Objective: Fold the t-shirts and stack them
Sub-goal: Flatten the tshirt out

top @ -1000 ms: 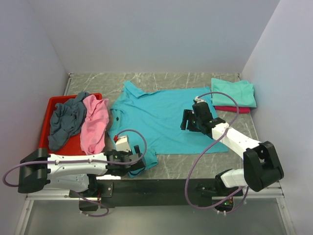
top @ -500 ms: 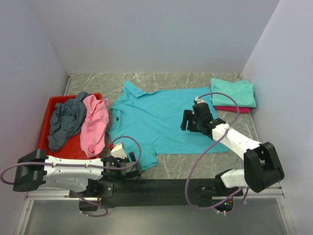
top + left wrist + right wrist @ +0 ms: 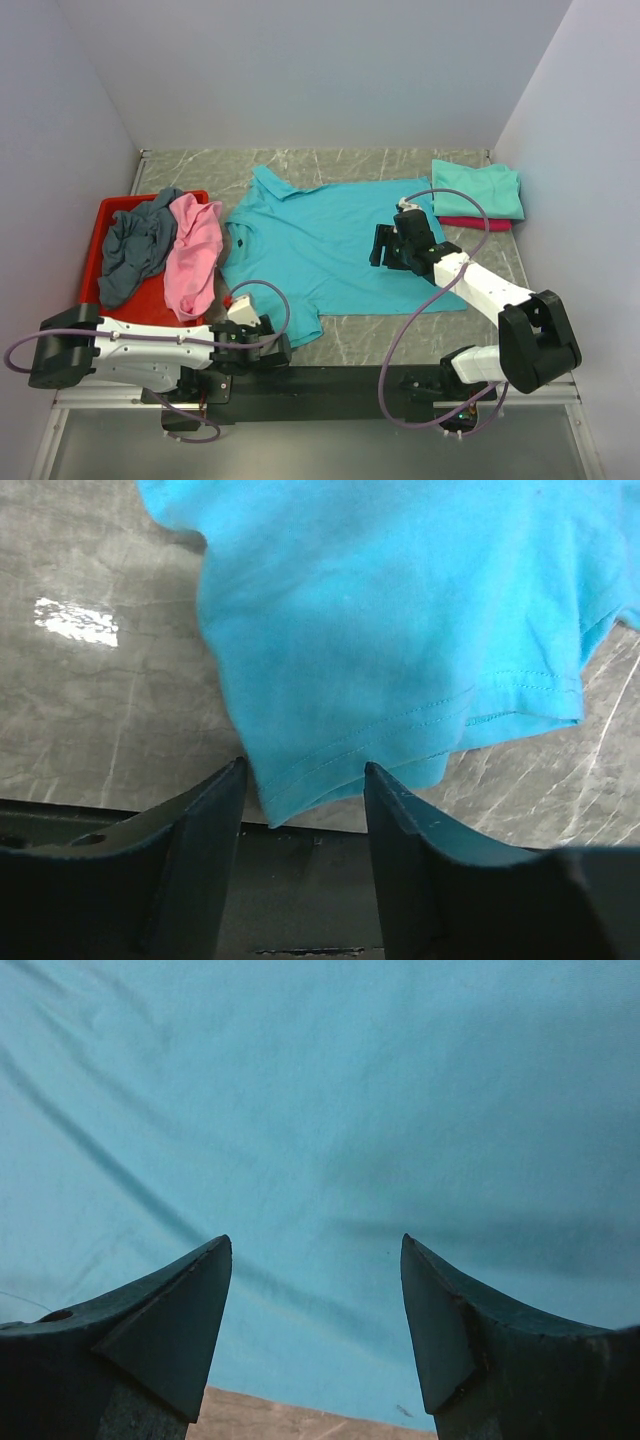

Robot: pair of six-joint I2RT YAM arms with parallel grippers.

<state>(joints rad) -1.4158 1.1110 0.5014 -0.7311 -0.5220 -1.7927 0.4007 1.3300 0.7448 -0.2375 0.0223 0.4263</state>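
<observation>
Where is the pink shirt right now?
Overhead, the pink shirt lies left, draped over the right edge of the red tray, between the grey shirt and the turquoise shirt.

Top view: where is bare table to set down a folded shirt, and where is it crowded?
Free: the table strip between back wall and turquoise shirt; the front strip between its hem and the rail. Crowded: red tray at left with grey shirt and pink shirt; mint shirt on crimson shirt, back right.
</observation>
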